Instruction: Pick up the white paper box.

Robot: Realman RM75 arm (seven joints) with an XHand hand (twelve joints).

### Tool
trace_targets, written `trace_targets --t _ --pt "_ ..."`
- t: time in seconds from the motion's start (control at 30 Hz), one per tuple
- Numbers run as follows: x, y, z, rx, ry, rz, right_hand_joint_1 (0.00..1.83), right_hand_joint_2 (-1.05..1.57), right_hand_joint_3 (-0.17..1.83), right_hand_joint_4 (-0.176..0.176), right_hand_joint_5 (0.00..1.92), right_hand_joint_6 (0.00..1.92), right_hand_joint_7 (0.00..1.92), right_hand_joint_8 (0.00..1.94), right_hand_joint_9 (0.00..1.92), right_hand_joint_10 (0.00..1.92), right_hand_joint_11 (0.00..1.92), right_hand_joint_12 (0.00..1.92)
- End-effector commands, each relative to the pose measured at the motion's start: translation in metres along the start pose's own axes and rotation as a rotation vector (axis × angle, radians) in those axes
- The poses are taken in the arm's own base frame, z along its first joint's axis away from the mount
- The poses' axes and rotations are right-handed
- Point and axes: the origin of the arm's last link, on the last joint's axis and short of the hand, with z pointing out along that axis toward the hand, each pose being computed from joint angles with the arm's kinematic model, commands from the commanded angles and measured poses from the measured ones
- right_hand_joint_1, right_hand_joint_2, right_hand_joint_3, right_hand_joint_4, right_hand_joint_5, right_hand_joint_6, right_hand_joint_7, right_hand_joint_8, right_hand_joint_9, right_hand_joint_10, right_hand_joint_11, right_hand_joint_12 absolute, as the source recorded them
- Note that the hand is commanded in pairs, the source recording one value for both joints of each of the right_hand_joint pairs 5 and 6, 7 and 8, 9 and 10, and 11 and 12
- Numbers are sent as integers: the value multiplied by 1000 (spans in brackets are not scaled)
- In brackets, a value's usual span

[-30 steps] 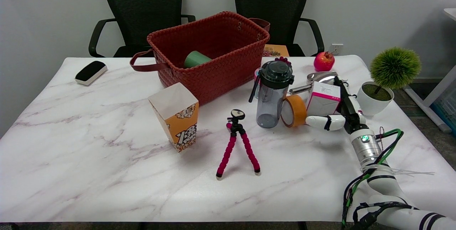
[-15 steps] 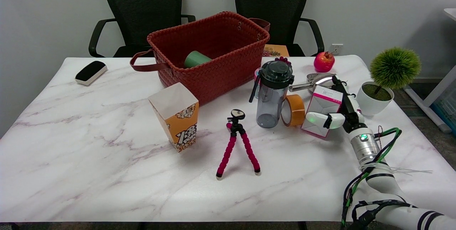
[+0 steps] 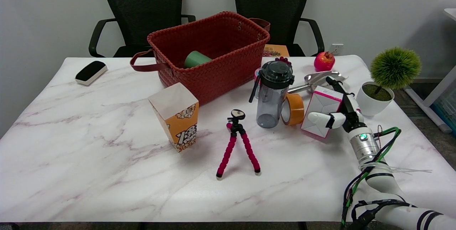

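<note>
Head view showed our right hand gripping the white paper box, thumb across its front face and the other fingers running up behind its right side. A second earlier the box had stood upright on the table beside the tape roll; since then we had tipped it back but not raised it, so the lift was not yet under way. The box was white with a pink band along its top edge and folded flaps on the face towards us. It sat tilted, just right of the tape roll, its lower corner on the marble.
</note>
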Motion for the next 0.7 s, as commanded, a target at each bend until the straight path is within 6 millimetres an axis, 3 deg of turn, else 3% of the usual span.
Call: trace_targets --t 0.03,0.7 --pt "2 -3 -3 37 17 -10 1122 -285 628 0 281 281 1025 1025 980 980 1660 1660" --pt "4 -17 -11 158 47 -28 1161 -248 559 0 264 264 1088 1088 1086 1086 1721 1721"
